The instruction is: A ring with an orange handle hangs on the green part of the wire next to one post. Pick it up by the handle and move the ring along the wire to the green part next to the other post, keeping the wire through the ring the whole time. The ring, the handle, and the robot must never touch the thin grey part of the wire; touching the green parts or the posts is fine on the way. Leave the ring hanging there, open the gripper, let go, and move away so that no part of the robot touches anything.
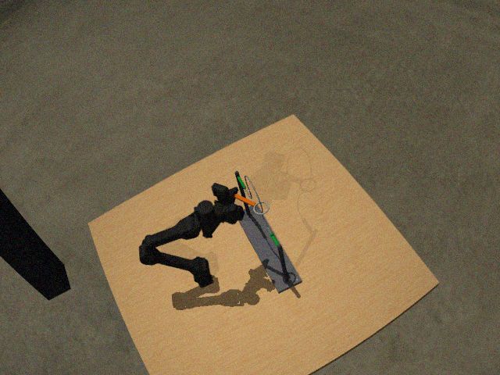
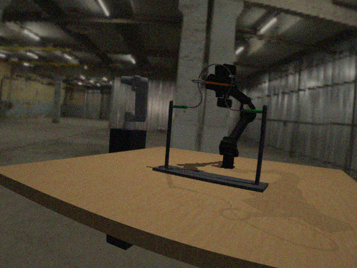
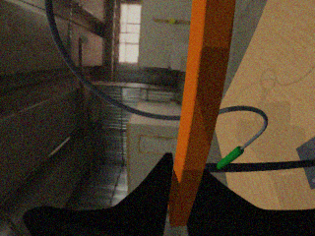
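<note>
My gripper (image 1: 235, 194) (image 2: 232, 85) (image 3: 175, 159) is shut on the end of the orange handle (image 1: 244, 199) (image 2: 219, 84) (image 3: 206, 74). The ring (image 1: 261, 213) (image 2: 193, 80) lies nearly flat around the left rising side of the tall grey wire loop (image 2: 215, 64) (image 3: 98, 96) in the exterior view, well above both green parts. Whether it touches the wire cannot be told. One green part (image 1: 274, 239) (image 2: 179, 106) is by the left post (image 2: 168, 135); the other green part (image 1: 241, 183) (image 2: 252, 110) is by the right post (image 2: 261, 147). The ring is outside the wrist view.
The posts stand on a dark base (image 1: 260, 244) (image 2: 210, 180) on the wooden table (image 1: 363, 282) (image 2: 86, 184). The wire loop rises close to my gripper and wrist. In the wrist view, a green part (image 3: 229, 157) and a dark post (image 3: 266, 166) show right of the fingers.
</note>
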Robot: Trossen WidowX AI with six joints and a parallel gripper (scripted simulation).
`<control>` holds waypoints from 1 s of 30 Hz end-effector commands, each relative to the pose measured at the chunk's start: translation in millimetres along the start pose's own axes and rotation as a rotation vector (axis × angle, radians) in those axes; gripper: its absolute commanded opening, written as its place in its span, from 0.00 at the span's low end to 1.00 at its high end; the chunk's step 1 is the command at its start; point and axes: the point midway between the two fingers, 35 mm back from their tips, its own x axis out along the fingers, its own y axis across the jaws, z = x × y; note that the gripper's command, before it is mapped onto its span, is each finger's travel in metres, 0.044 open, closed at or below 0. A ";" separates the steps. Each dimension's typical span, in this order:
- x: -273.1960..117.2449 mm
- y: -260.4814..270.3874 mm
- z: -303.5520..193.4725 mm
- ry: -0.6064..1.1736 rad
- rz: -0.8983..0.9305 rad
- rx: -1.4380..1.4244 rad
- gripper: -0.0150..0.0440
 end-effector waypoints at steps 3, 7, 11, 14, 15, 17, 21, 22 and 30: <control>1.1 -2.8 1.5 -0.003 -0.061 -0.073 0.00; 1.0 -5.0 1.7 -0.004 -0.099 -0.117 0.00; 0.9 -7.2 1.9 -0.006 -0.137 -0.161 0.00; 0.8 -8.8 2.2 -0.008 -0.166 -0.194 0.00; 0.8 -9.3 2.3 -0.008 -0.176 -0.205 0.00; 0.7 -10.4 2.5 -0.010 -0.195 -0.228 0.00; 0.4 -12.5 3.0 -0.012 -0.233 -0.272 0.00; 0.3 -13.0 3.1 -0.013 -0.243 -0.282 0.00; -0.5 -17.1 4.5 -0.020 -0.320 -0.371 0.00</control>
